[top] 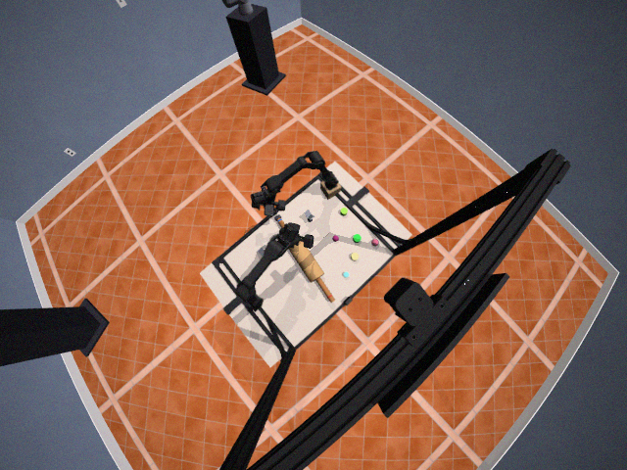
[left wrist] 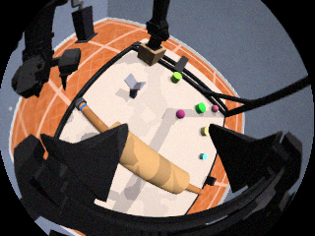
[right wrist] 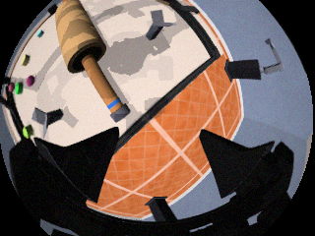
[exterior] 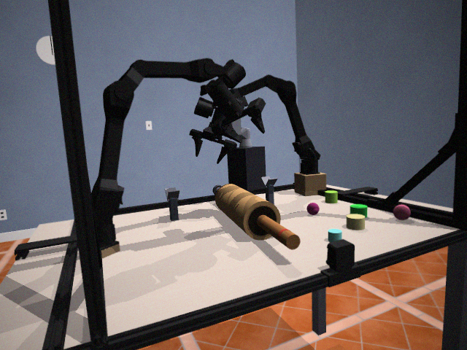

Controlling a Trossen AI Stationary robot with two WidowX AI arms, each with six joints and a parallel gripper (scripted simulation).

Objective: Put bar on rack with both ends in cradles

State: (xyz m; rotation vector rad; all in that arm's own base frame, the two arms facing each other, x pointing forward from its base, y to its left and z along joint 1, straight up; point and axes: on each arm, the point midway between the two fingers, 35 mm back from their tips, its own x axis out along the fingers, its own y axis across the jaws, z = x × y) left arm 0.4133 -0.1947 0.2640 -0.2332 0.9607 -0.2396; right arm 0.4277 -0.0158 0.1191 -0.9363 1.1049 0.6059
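The bar (exterior: pixel 246 212) (top: pixel 304 258), a tan rolling-pin shape with thin handles, lies flat on the white table; it also shows in the left wrist view (left wrist: pixel 148 160) and the right wrist view (right wrist: pixel 79 29). The rack is two small grey posts with V cradles (exterior: pixel 172 203) (exterior: pixel 269 187), one on each side of the bar's far end; both cradles are empty. My left gripper (top: pixel 293 236) (left wrist: pixel 170 128) is open and empty, high above the bar's far half. My right gripper (top: pixel 267 202) (exterior: pixel 209 149) (right wrist: pixel 160 132) is open and empty, in the air just past the table's far edge.
Several small coloured cylinders and balls lie on the table to the right of the bar, among them a green cylinder (exterior: pixel 358 209), a yellow one (exterior: pixel 354 221), a cyan one (exterior: pixel 334 235) and a magenta ball (exterior: pixel 312 208). Black frame rails edge the table.
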